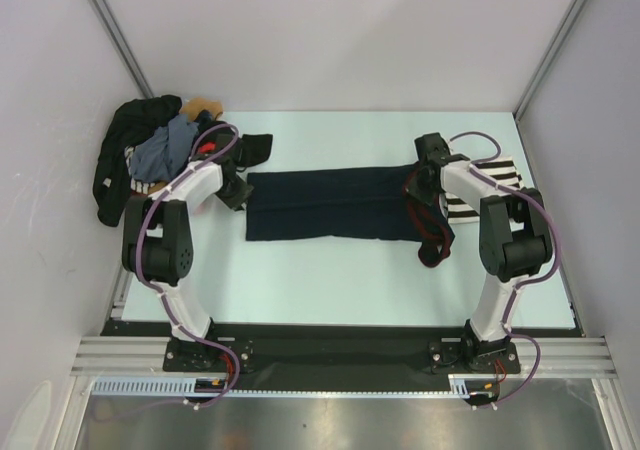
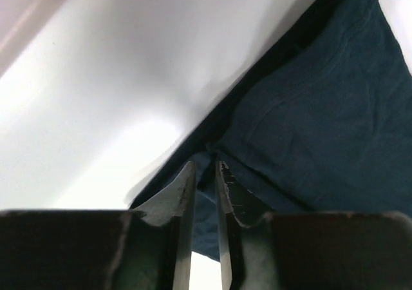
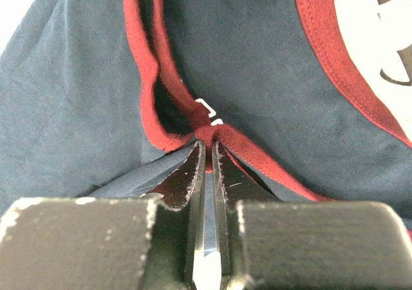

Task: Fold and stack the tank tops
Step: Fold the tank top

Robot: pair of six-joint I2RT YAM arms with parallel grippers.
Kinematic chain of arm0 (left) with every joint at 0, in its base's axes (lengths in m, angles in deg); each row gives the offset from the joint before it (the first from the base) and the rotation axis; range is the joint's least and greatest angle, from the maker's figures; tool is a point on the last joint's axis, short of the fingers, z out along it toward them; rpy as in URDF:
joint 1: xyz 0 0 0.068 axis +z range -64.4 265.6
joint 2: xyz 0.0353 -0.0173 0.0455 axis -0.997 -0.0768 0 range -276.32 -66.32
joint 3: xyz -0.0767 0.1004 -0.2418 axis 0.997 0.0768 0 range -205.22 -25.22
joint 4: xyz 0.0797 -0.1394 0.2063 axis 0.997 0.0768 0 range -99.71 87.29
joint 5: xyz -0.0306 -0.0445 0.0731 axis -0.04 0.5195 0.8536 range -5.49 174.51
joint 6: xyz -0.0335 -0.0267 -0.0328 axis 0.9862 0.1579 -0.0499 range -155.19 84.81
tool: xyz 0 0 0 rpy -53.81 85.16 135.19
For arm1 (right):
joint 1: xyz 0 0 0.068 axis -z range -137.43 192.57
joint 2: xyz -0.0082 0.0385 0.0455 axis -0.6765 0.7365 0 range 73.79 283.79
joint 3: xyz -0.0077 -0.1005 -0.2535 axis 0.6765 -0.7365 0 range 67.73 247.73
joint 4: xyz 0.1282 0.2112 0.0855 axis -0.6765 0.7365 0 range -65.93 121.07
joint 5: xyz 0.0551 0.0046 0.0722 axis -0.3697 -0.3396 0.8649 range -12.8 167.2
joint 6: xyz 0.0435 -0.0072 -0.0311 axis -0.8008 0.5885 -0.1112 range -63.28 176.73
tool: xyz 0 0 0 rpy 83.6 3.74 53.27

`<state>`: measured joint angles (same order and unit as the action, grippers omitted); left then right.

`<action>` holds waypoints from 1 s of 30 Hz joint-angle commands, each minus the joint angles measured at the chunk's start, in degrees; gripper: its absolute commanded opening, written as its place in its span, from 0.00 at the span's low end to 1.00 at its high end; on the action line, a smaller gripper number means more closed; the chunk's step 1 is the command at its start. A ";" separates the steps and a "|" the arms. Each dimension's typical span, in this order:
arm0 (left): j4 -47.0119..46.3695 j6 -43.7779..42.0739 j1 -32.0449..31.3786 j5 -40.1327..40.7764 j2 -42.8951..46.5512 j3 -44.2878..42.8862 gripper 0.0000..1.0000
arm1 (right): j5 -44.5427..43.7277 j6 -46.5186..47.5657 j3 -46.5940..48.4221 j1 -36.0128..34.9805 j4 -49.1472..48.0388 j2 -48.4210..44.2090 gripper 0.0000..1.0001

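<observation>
The dark navy tank top (image 1: 330, 205) lies folded into a long band across the middle of the table. My left gripper (image 1: 238, 188) is at its left end. In the left wrist view its jaws (image 2: 205, 167) stand a narrow gap apart, with the navy cloth's (image 2: 322, 122) edge lying between the tips. My right gripper (image 1: 420, 185) is at the band's right end. There it (image 3: 209, 145) is shut on the bunched dark red trim of the navy top (image 3: 257, 64). The striped tank top (image 1: 500, 175) lies flat under the right arm.
A heap of dark and grey clothes (image 1: 150, 155) sits at the back left corner, spilling over the table's (image 1: 330, 270) edge. Grey walls close in the left, right and back. The arm bases stand at the near edge.
</observation>
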<state>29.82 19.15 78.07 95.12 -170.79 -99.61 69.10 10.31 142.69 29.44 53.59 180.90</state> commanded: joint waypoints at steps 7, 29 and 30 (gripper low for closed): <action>0.19 -2.05 0.76 6.96 3.91 -2.78 0.48 | -1.31 1.77 3.53 1.17 -0.69 -0.23 0.28; -26.15 -16.20 -3.45 -12.08 35.64 30.32 0.89 | 2.92 4.76 -20.89 -1.37 -9.57 -26.14 0.55; -26.43 -15.85 -4.07 -12.63 36.34 31.57 0.89 | 2.65 3.71 -22.30 -2.25 -9.39 -27.29 0.59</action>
<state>10.04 5.21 75.73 90.38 -137.02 -72.52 70.00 14.75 124.44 29.49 45.40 157.12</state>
